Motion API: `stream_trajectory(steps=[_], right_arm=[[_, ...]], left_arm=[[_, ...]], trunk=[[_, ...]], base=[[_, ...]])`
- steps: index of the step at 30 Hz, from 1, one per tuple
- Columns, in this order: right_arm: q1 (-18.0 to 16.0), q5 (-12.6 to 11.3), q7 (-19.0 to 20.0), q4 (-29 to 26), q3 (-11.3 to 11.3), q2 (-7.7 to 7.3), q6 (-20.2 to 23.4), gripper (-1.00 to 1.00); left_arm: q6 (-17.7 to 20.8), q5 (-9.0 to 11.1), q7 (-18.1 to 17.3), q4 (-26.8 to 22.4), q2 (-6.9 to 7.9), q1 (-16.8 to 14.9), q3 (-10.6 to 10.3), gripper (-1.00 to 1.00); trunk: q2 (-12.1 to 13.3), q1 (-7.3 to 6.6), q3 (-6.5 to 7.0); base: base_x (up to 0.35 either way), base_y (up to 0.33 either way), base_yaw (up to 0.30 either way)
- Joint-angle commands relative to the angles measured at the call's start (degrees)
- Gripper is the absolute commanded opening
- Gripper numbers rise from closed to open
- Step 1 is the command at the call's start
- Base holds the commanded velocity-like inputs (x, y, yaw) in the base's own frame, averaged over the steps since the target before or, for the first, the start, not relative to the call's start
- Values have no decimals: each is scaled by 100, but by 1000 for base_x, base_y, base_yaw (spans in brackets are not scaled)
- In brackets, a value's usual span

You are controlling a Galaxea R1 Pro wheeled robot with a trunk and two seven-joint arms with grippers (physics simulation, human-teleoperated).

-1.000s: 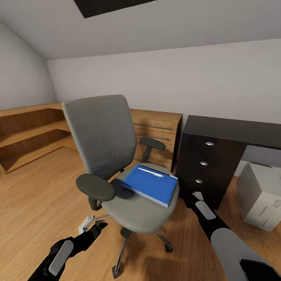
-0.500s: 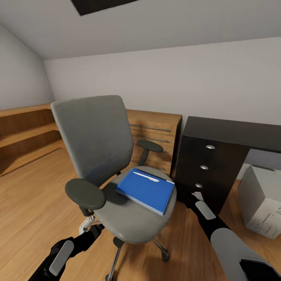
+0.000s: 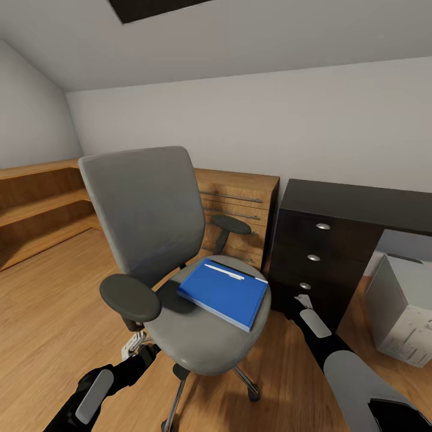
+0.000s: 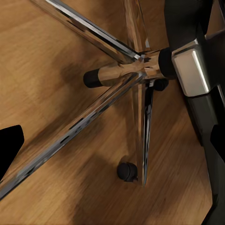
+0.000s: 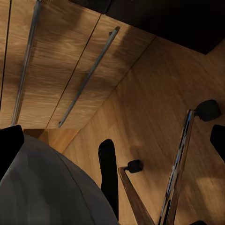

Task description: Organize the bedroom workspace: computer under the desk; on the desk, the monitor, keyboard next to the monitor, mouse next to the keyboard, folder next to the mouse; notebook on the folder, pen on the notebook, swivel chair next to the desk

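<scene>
The swivel chair (image 3: 150, 210), grey with black armrests, stands in the middle of the head view. On its seat lies the blue folder (image 3: 225, 294), with a white pen (image 3: 225, 271) on top of it. To the right is the black desk (image 3: 354, 204) with its drawers, and the pale computer (image 3: 402, 312) sits on the floor beneath it. My left gripper (image 3: 139, 347) hangs open, low by the chair's left front, and looks down on the chrome star base (image 4: 140, 70). Beside the seat's right edge, my right gripper (image 3: 300, 302) is open and holds nothing.
A light-wood drawer unit (image 3: 240, 204) stands behind the chair against the white wall, also seen as the drawer unit (image 5: 61, 61) in the right wrist view. A low wooden shelf (image 3: 42, 204) runs along the left. A castor (image 4: 126, 171) rests on the wood floor.
The whole view shifted in the first half second, so the chair sits larger and further left in the picture. Since then nothing has visibly moved, and both arms hold the same pose.
</scene>
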Motion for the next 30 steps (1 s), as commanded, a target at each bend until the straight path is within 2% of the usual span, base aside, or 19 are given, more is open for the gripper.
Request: stream_trajectory(steps=[1,25,30], right_arm=[[-2,-33,-2,-6,-24,2,38,100],[2,-28,0,-18,-21,15,18,100],[6,-41,-1,-16,-22,12,53,100]], left_arm=[[37,18,-15,-2,-4,-2,18,100],[38,18,-16,-2,-5,-2,20,100],[37,18,-15,-2,-11,-2,20,100]], trunk=[[-2,-1,-5],[-2,-1,-5],[-2,-1,-5]], base=[[0,0,-2],[0,0,0],[0,0,137]])
